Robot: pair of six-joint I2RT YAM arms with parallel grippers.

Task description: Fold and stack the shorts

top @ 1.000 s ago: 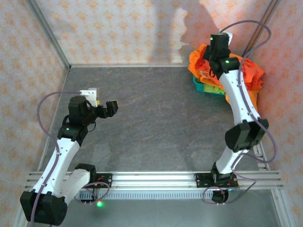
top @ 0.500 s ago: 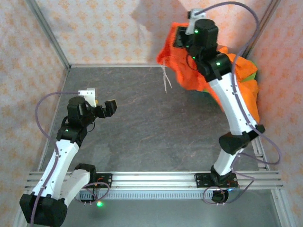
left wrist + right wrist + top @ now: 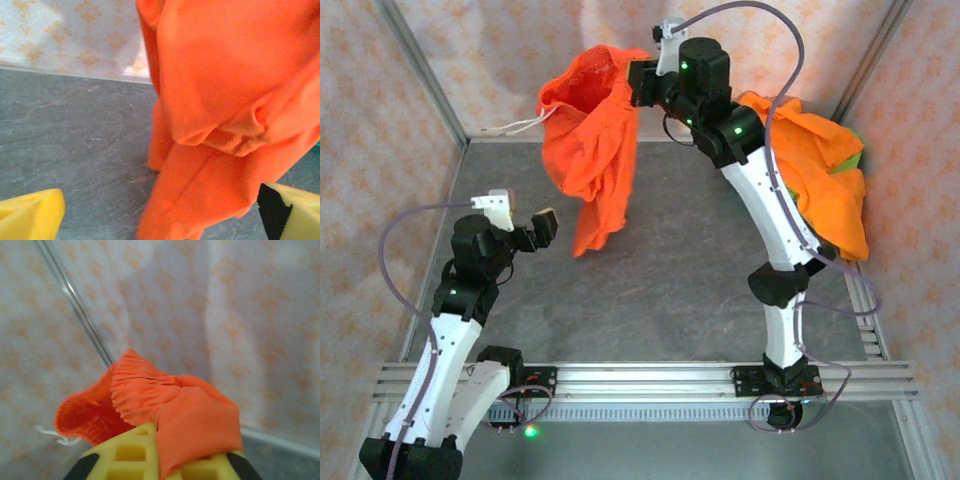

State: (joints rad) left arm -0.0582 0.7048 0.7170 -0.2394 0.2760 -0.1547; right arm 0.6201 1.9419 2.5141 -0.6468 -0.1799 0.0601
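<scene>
A pair of bright orange shorts hangs in the air over the back of the table. My right gripper is shut on its gathered waist. In the right wrist view the waistband bulges up between the yellow fingers. A pale drawstring trails to the left. The cloth's lower end hangs just past my left gripper, which stands open and holds nothing. In the left wrist view the shorts hang in front of the open gripper. More orange shorts and a lime-green pair lie heaped at the back right.
The grey table top runs between patterned walls. A metal rail with both arm bases crosses the near edge. The right arm reaches diagonally from its base up to the back centre.
My right gripper has lifted the orange shorts off the heap at the back right and swung them left across the back. They now hang unfurled beside my left gripper.
</scene>
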